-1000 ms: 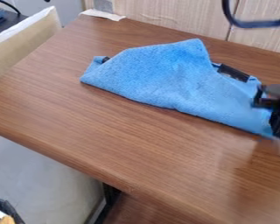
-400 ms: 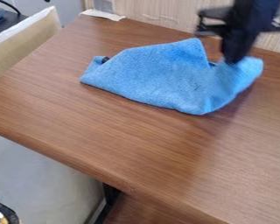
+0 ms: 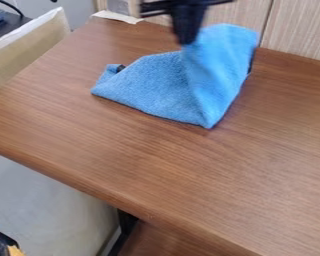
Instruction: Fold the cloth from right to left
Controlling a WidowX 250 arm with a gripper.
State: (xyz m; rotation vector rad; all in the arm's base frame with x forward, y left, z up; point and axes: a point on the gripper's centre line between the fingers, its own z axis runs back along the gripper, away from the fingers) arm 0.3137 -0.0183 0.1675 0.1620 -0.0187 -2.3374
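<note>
My gripper (image 3: 187,39) hangs at the top of the camera view, shut on the right part of the blue cloth (image 3: 149,87). That part is lifted off the table and folds up and over toward the left, standing as a raised flap. The left part of the cloth lies on the wooden table (image 3: 142,160), with a small dark patch near its upper left corner. Another dark edge shows behind the raised part on the right.
A wood-panel wall (image 3: 296,30) runs along the table's back edge. A strip of white paper (image 3: 117,17) lies at the back left corner. A beige panel (image 3: 29,50) stands beyond the left edge.
My gripper has moved from the right edge up and to the left, bringing the cloth's right end with it. The cloth's left part has stayed put.
</note>
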